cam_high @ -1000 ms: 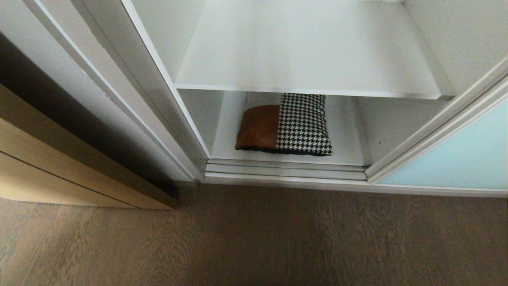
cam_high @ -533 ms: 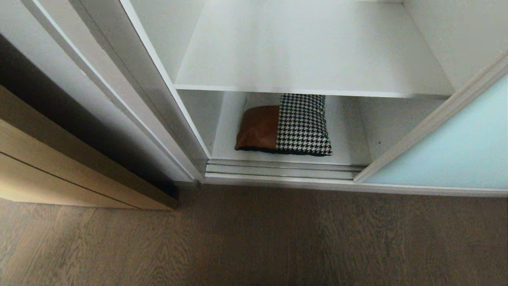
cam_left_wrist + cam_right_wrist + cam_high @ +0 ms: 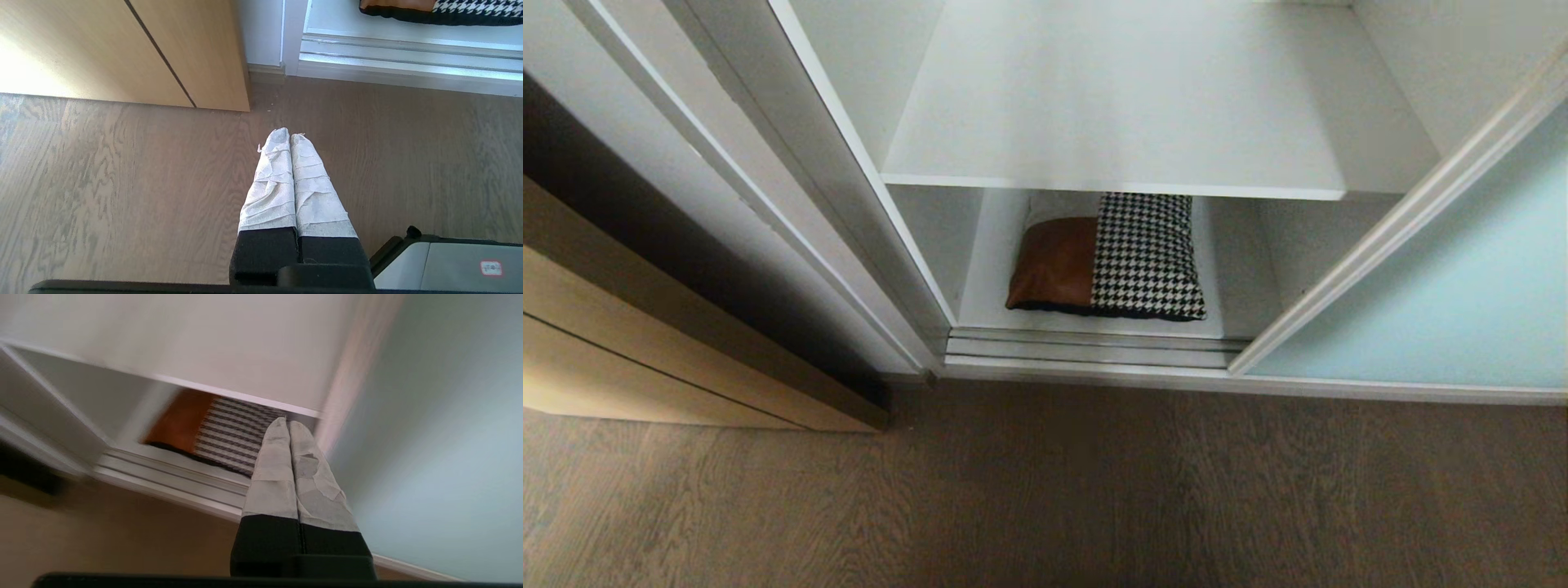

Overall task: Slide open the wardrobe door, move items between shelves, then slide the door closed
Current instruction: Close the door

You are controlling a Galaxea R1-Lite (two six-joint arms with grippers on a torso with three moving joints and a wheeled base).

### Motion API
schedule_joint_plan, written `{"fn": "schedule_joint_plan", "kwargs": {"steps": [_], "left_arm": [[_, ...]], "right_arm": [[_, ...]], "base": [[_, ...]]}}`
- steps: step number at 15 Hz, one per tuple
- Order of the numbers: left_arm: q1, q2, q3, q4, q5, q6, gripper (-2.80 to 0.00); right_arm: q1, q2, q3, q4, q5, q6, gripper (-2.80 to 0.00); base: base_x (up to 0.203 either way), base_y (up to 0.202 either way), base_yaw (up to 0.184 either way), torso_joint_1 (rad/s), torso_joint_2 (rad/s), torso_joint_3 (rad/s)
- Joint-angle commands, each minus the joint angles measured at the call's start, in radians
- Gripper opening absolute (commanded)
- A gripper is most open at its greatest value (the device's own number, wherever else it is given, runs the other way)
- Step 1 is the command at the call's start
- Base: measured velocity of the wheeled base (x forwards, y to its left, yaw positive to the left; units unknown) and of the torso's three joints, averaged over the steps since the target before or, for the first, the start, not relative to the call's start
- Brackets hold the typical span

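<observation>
The sliding wardrobe door (image 3: pixel 1445 294), frosted pale aqua in a silver-white frame, covers the right side of the compartment. The items (image 3: pixel 1107 257), a folded bundle with a rust-brown piece and a houndstooth piece over black, lie on the lower shelf (image 3: pixel 992 278) beneath the bare upper shelf (image 3: pixel 1127 106). Neither gripper shows in the head view. My right gripper (image 3: pixel 287 425) is shut and empty, pointing at the wardrobe next to the door (image 3: pixel 441 437) frame's edge, with the items (image 3: pixel 229 433) beyond it. My left gripper (image 3: pixel 289 136) hangs shut and empty over the floor.
A tan wooden panel (image 3: pixel 645 343) stands left of the wardrobe. The metal floor track (image 3: pixel 1094 347) runs along the wardrobe's front edge. Wood-plank floor (image 3: pixel 1045 490) fills the foreground. A corner of the robot's base (image 3: pixel 449 265) shows in the left wrist view.
The sliding door has moved left, and its frame now hides more of the compartment's right side. The items have stayed in place.
</observation>
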Motion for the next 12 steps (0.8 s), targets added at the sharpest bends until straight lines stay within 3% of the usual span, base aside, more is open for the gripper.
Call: {"fn": "schedule_joint_plan", "kwargs": {"steps": [1,6,12], "left_arm": [[0.000,0.002,0.000,0.001,0.000,0.000,-2.80],[0.000,0.002,0.000,0.001,0.000,-0.001,-2.80],[-0.001,0.002,0.000,0.001,0.000,0.000,-2.80]], "right_arm": [[0.005,0.079,-0.044,-0.002,0.074,0.061,-2.80],[-0.016,0.178,-0.141,-0.014,0.124,0.142,-2.80],[-0.155,0.145,-0.114,-0.040,0.162,0.142,-2.80]], "base": [[0.000,0.000,0.000,0.000,0.00,0.000],[0.000,0.000,0.000,0.000,0.00,0.000],[0.000,0.000,0.000,0.000,0.00,0.000]]}}
